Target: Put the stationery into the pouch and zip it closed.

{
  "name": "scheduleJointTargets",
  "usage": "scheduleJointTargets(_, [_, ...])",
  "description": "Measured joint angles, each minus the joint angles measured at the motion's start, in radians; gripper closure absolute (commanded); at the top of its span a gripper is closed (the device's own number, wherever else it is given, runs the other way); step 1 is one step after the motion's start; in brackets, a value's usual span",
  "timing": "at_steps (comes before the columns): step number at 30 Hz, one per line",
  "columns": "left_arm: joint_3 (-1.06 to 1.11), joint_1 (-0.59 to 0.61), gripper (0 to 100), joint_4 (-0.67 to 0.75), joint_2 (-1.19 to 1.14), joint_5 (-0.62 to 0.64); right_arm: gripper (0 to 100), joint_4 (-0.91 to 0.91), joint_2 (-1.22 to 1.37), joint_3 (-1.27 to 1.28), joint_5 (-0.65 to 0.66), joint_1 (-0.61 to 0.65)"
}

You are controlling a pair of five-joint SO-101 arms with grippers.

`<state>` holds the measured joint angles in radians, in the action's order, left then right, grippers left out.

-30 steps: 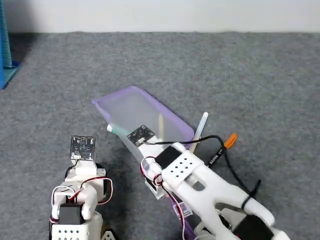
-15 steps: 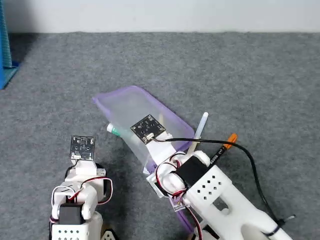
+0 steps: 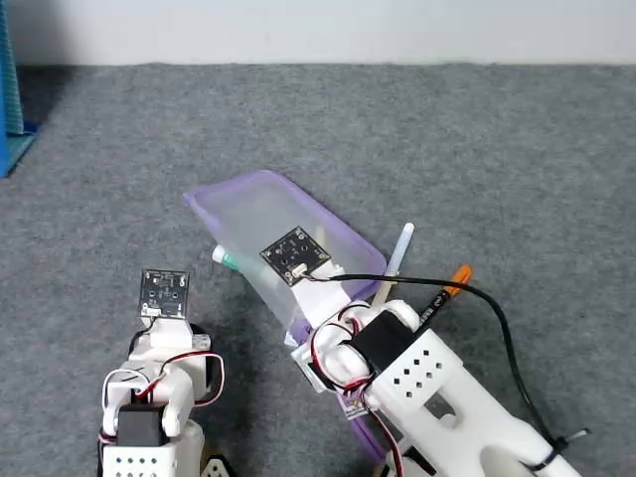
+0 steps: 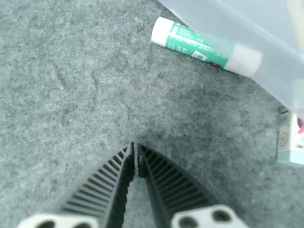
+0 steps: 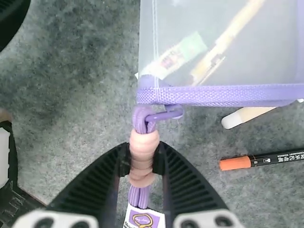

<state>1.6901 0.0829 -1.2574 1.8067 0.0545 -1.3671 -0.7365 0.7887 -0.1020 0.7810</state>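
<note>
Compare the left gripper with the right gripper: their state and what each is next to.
The left gripper is shut on nothing; the right gripper is shut on the zipper pull of the pouch. The left gripper hangs over bare grey felt, apart from the glue stick; the right gripper sits at the pouch's purple edge. Both have black ribbed fingers.

The pouch (image 3: 260,214) lies slantwise in the middle of the table (image 3: 517,149), its far end toward the back-left corner. A glue stick (image 4: 204,47) sits at its left side, with a pen (image 3: 399,248) and a marker (image 3: 444,290) just right of it. The right gripper (image 5: 141,154) grips the zip pull (image 5: 141,137) at its front end. The left gripper (image 4: 135,149) hangs toward the front-left corner.
</note>
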Motion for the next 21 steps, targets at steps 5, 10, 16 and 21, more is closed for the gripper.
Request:
scheduleJointTargets(5, [-0.081,0.0,99,-0.011,0.0,0.0,99.1,0.0,0.0,0.0,0.0,-0.002])
scheduleJointTargets(10, [-0.164,0.0,98,-0.044,0.0,0.0,99.1,0.012,0.0,0.0,0.0,-0.002])
scheduleJointTargets(16, [-0.247,0.0,86,-0.081,0.0,0.0,99.1,0.077,0.0,0.0,0.0,-0.002])
scheduleJointTargets(21, [-0.296,0.0,66,-0.081,0.0,0.0,99.1,0.133,-0.058,0.002,0.0,-0.002])
